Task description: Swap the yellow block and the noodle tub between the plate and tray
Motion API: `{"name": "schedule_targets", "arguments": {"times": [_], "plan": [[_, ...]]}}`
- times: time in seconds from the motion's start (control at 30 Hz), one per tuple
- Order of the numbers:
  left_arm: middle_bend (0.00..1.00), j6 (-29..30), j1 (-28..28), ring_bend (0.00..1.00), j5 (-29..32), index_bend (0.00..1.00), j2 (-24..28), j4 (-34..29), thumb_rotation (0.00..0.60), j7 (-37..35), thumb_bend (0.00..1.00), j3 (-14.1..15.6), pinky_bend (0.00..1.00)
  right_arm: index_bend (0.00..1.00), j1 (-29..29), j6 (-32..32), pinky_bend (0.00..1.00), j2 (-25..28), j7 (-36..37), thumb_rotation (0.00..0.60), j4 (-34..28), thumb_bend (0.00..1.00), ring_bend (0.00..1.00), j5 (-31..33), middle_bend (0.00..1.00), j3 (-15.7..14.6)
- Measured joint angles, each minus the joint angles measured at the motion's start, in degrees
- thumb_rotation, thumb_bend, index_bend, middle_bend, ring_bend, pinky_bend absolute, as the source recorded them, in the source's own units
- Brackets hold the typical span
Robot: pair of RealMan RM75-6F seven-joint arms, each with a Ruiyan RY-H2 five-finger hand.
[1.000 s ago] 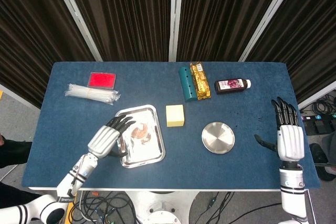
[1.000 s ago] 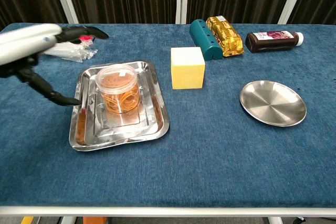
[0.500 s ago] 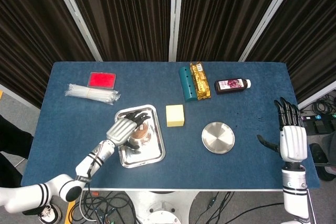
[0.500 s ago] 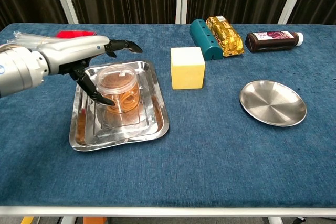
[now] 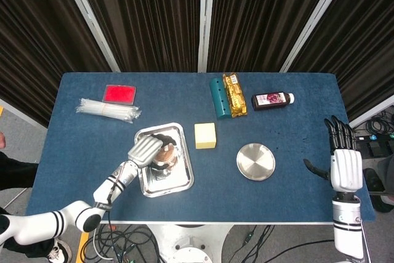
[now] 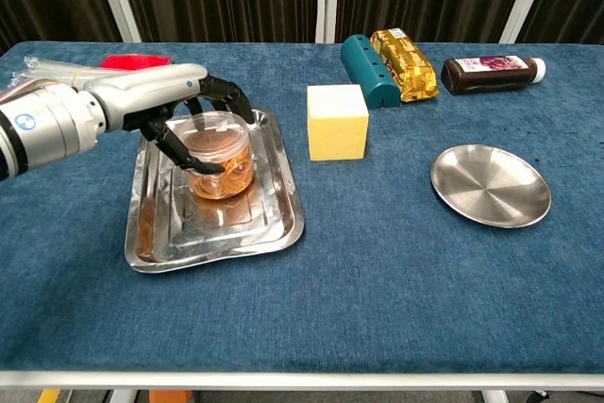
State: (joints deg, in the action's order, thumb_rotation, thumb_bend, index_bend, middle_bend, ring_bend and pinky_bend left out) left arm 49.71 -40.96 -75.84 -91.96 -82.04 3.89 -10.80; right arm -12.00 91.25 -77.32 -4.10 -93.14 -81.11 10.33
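blue table (image 6: 396, 271), fingers (image 6: 222, 96) wrapped round noodle tub (image 6: 223, 159)

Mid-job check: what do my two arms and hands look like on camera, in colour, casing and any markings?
Both match: the left hand and right hand have a silver-grey metallic back with black fingers. The left forearm is a silver-white cylinder bearing a small blue round mark; in the head view the arm is white with black bands. The right wrist is white with a dark ring. No loose cables show on either.
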Motion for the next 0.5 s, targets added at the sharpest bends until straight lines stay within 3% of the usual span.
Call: {"name": "schedule_targets", "arguments": {"times": [0.3,0.5], "plan": [[0.39,5.69,-0.52,0.32,-6.88,0.37,2.28,-6.27,0.600,0.59,0.25,0.19,0.54,0.00,0.83,0.12,0.00,0.56,1.68,0.600,-0.03,0.04,0.00,0.95,0.00,1.15],[0.39,5.69,-4.02,0.32,-9.24,0.37,-0.45,-5.99,0.600,0.23,0.25,-0.43,0.54,0.00,2.48,1.75,0.00,1.39,3.65,0.600,-1.02,0.06,0.00,0.76,0.00,1.20]]}}
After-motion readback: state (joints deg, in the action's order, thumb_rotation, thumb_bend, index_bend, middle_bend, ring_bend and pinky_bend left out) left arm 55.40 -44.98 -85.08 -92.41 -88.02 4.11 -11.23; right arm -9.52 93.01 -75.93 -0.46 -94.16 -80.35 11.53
